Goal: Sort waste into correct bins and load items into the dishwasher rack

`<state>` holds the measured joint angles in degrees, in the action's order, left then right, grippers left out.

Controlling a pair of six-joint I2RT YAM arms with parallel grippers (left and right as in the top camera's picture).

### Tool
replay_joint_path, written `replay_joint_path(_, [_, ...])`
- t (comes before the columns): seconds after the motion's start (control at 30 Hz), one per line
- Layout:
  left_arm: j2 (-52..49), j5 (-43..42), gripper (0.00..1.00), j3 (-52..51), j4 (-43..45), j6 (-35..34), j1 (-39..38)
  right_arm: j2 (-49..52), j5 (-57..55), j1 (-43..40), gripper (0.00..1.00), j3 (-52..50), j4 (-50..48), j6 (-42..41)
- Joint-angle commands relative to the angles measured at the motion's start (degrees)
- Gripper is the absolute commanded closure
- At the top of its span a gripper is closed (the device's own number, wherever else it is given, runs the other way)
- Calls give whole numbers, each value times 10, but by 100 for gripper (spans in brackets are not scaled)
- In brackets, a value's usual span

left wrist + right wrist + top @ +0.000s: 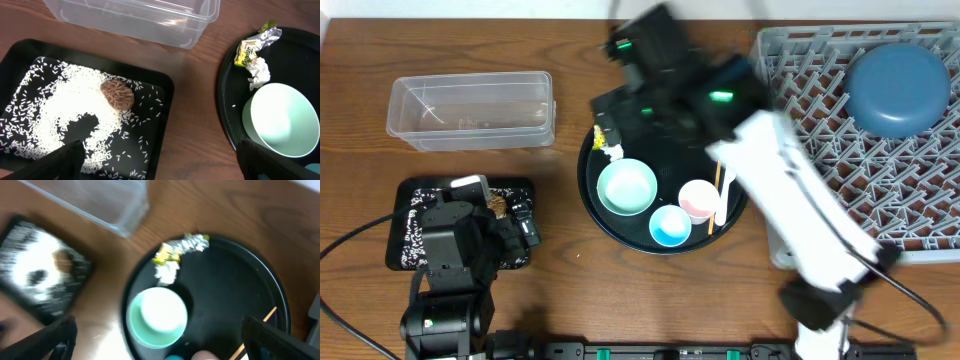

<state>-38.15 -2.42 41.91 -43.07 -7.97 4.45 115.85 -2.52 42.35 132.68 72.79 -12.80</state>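
The waste lies in two places. At the far-left edge of the round tray [300, 55], crumpled foil [270, 34], a yellow wrapper [245, 52] and a scrap of white paper [259, 73] sit bunched together and touching, just beyond the green bowl [282, 120]. The rice [55, 100] covers the black tray [80, 125] in a thick white patch with one bare gap in it and loose grains scattered all round. The brown lump [117, 94] — rounded and wrinkled — rests at the patch's upper right edge. The left claw [160, 150] hangs over the near side of this tray with its jaws spread wide, holding nothing and touching nothing. The right claw [159, 325] gives a blurred view, but it too is wide open and empty. It is above the round tray, with the bowl under it and the wrappers just beyond. From overhead, the right arm reaches in from the lower right to the tray's far side. The bowl stands upright, and near it on the same tray are a blue cup [670, 225], a pink cup [698, 200] and the chopsticks [715, 200]. The tub [470, 110] stands behind the black tray, apart from it. On the right, the rack [820, 150] holds the blue plate [898, 90] face down near its far corner.
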Motion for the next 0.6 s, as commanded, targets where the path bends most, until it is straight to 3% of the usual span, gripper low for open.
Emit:
replay_joint_path(0.0, [0,0,2,5,0,-9,3,63,-86,6,5,-1,-1,0])
replay_joint_path(0.2, [0,0,2,5,0,-9,3,163,-62,-2,11,-1,7,44])
replay_joint_path(0.57, [0,0,2,5,0,-9,3,253,-62,-7,34,-1,63,99])
